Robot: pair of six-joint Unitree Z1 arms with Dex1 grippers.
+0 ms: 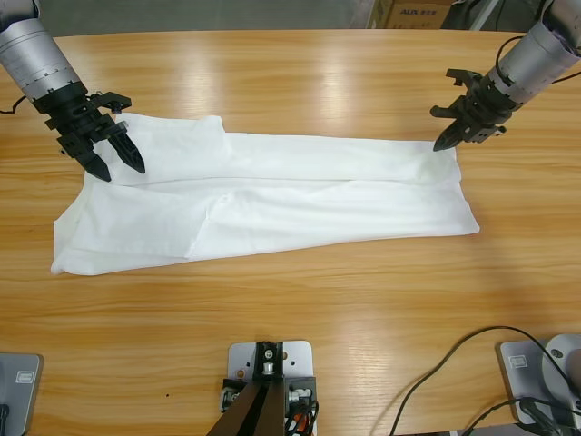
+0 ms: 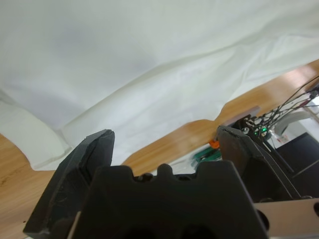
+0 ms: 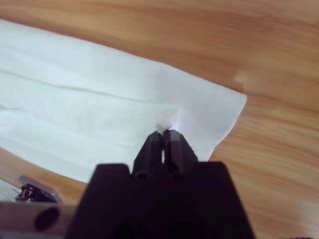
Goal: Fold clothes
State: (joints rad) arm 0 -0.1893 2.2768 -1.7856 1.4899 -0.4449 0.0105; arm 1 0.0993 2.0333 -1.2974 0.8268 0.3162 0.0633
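Observation:
The clothes are one white T-shirt [image 1: 272,204], lying flat on the wooden table [image 1: 300,309] in a long folded band from left to right. My left gripper [image 1: 121,170] hovers open over the shirt's far left end. In the left wrist view the white shirt [image 2: 149,64] fills the space beyond the left gripper [image 2: 164,134], and nothing is between the jaws. My right gripper [image 1: 442,143] is at the shirt's far right corner. In the right wrist view the right gripper [image 3: 163,132] is shut, pinching a puckered fold of the shirt [image 3: 99,104].
A cardboard box [image 1: 413,11] stands beyond the table's far edge. Black cables [image 1: 454,363] lie at the near right. Bare wood surrounds the shirt on all sides. Rig electronics with a green light [image 2: 260,130] show past the table edge in the left wrist view.

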